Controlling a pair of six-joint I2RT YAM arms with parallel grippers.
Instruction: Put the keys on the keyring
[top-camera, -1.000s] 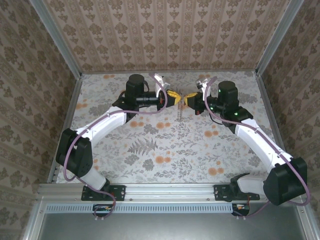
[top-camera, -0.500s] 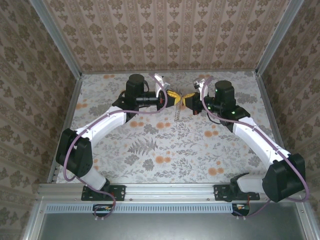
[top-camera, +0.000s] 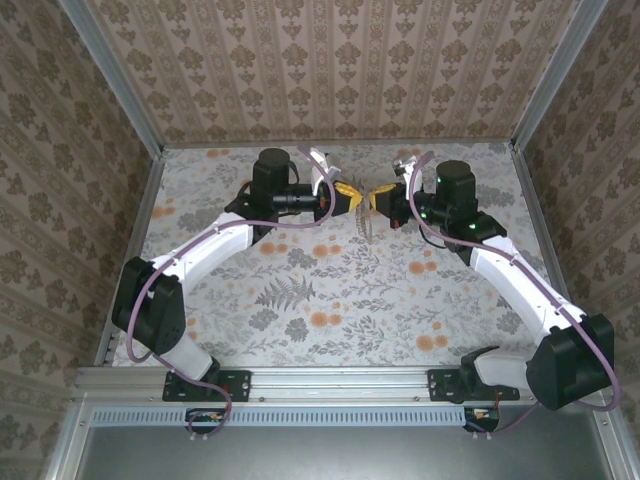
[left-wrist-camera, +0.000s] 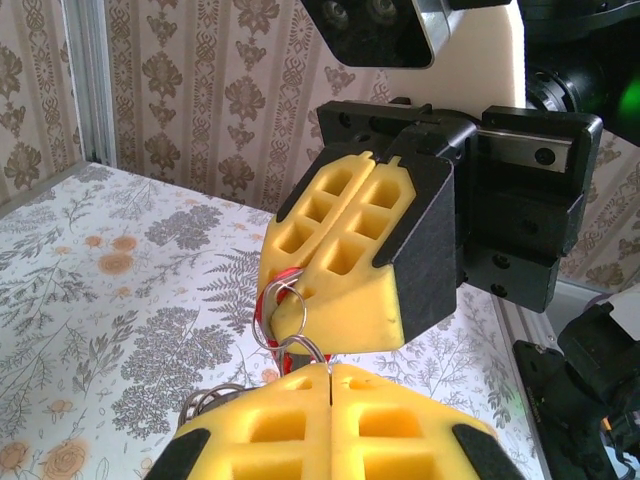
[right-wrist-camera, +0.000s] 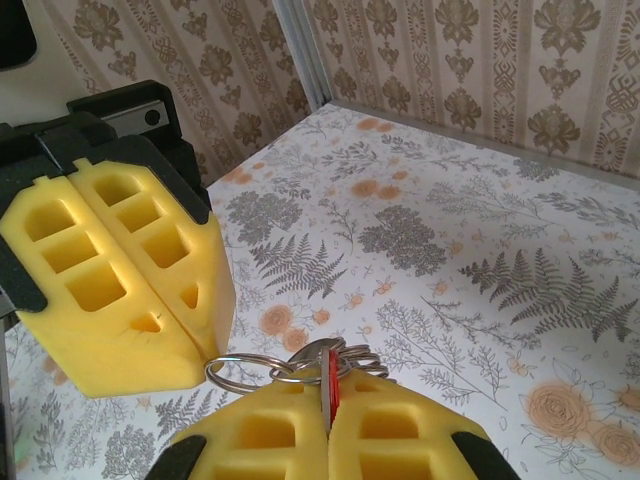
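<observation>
Above the far middle of the table my two grippers meet tip to tip. My left gripper (top-camera: 352, 198) (left-wrist-camera: 330, 368) is shut on a thin silver wire loop, the keyring (left-wrist-camera: 303, 310) (right-wrist-camera: 241, 356). Facing it, my right gripper (top-camera: 373, 200) (right-wrist-camera: 328, 385) is shut on the keys (right-wrist-camera: 331, 392), a flat silvery blade with a red end that stands up between the yellow fingers. The wire loop lies against the key's head, with more rings (right-wrist-camera: 362, 357) bunched behind it. A red sliver of the keys (left-wrist-camera: 268, 290) peeks out at the right gripper's fingers (left-wrist-camera: 350, 260).
A short chain of rings (top-camera: 366, 226) hangs down from the meeting point. The floral table (top-camera: 300, 300) is walled by patterned panels, with metal posts (top-camera: 140, 120) at the far corners. Purple cables (top-camera: 200, 245) run along both arms.
My right gripper nudged left toward the left gripper, then eased back slightly. The hanging chain has swung a little to the right. Both grips are unchanged.
</observation>
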